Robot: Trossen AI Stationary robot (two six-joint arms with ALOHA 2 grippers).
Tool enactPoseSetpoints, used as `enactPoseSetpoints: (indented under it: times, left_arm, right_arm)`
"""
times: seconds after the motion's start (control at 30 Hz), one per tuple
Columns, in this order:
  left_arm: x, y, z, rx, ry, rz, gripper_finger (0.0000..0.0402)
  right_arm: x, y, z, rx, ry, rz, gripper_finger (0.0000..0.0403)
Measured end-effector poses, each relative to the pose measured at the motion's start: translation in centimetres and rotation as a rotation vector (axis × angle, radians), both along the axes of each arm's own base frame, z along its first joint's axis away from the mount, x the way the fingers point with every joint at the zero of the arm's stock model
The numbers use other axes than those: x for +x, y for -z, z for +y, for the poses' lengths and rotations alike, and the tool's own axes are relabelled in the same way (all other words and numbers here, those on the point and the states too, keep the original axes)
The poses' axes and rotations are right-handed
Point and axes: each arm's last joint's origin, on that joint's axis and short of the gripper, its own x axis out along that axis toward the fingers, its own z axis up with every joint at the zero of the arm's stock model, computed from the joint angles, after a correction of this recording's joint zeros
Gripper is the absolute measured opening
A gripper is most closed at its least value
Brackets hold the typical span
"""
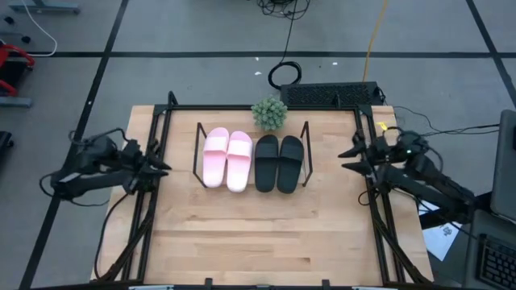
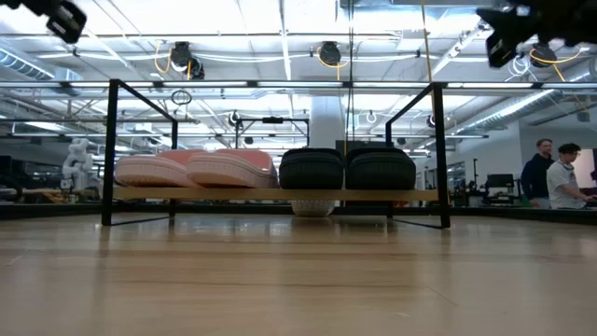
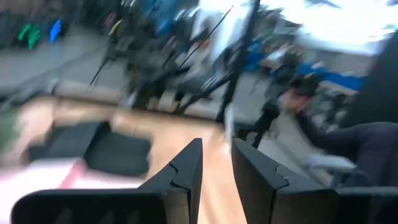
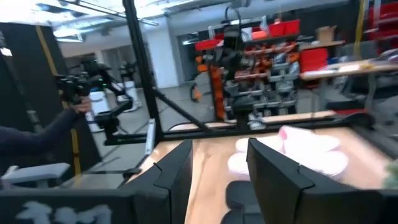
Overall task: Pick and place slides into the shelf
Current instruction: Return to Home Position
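Your light pink slides [image 1: 226, 159] and matte black slides [image 1: 278, 163] fill the wooden rod-framed shelf [image 1: 306, 142], so left gripper [image 1: 165, 167] (9 o'clock), right gripper [image 1: 345, 158] (3) hang released.

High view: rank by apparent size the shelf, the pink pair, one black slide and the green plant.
1. shelf
2. pink pair
3. black slide beside the pink pair and green plant: they look about alike, so unranked.

I see smooth pale wood on my table [image 1: 266, 234], thin black metal on the shelf [image 1: 197, 147], matt black slides [image 1: 278, 163].
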Motion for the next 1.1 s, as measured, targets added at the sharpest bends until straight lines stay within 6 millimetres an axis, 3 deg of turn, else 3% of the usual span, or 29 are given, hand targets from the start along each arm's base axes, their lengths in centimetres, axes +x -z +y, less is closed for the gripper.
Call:
enactPoseSetpoints:
  times: [0.07,0.17,0.43,0.53,0.73,0.93,1.1]
  left_arm:
    - [0.9,0.4,0.0,0.025,0.061,-0.069,0.0088]
    - [1.8,1.9,0.1,0.004,0.095,-0.027,0.0088]
    - [3.3,3.8,0.0,0.027,0.139,-0.081,0.0088]
    - [3.9,4.9,-0.1,0.004,0.128,-0.045,0.0088]
    - [4.8,6.5,-0.4,0.011,0.083,-0.057,0.0088]
    - [5.4,8.1,-0.8,-0.001,0.020,-0.017,0.0088]
    - [5.3,8.0,-1.3,0.021,0.029,-0.030,0.0088]
  right_arm:
    - [0.8,1.4,-0.4,0.027,-0.021,-0.005,0.0144]
    - [1.6,3.0,-0.8,0.040,-0.064,-0.042,0.0144]
    - [2.0,5.5,-0.9,0.039,-0.140,-0.093,0.0144]
    - [2.1,6.0,-1.0,0.024,-0.119,-0.084,0.0144]
    - [2.3,7.3,-1.9,0.061,0.086,0.017,0.0144]
    - [2.4,6.7,-1.4,0.019,0.039,-0.043,0.0144]
    - [2.6,7.0,-0.8,0.039,0.016,-0.014,0.0144]
